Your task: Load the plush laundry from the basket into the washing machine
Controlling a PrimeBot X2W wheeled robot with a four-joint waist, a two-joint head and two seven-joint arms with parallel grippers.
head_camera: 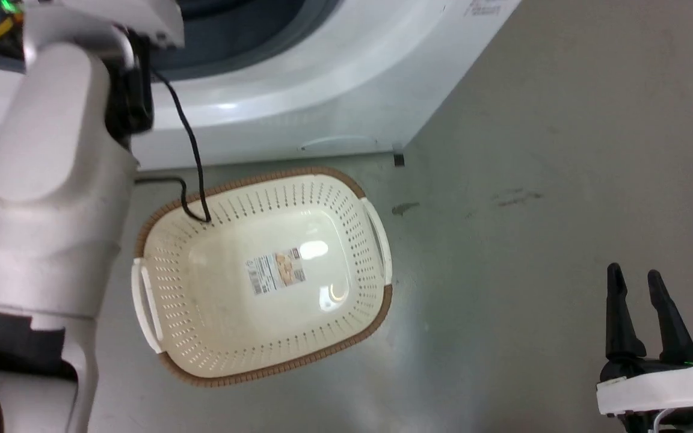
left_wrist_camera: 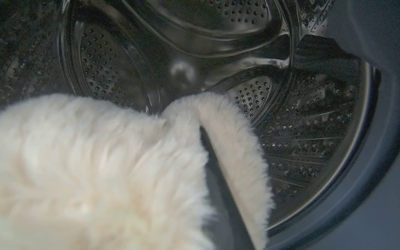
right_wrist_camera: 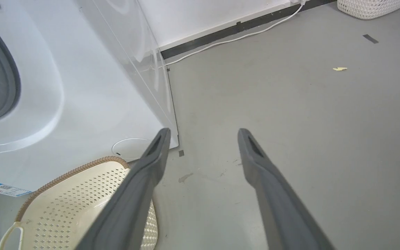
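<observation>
Head view, left to right. Left arm (head_camera: 52, 180) climbs the left edge and reaches into the door opening of the washing machine (head_camera: 298, 90) at upper left, carrying the load past the seal. Centre: the basket (head_camera: 262, 270) sits on the floor (head_camera: 533, 210) just in front of the machine, base label showing, nothing in it. Lower right: right gripper (head_camera: 644, 300), fingers apart, holding nothing, parked well away from basket and door, likely to leave the left arm room.

Left wrist view: the plush laundry (left_wrist_camera: 82, 173) takes lower left to centre, cream fur, with the perforated drum (left_wrist_camera: 307, 121) behind and to the right, so it is inside the door ring. Left gripper (left_wrist_camera: 200, 133): one dark finger (left_wrist_camera: 221, 187) angles in to mid-frame with fur on both sides. The other is buried, so it seems pinched on the plush, though that is not certain. Judgement: release is the step in hand. Let go this deep, the plush should land in the drum.

Right wrist view: machine front at left, basket rim lower left, spread fingers over floor.
</observation>
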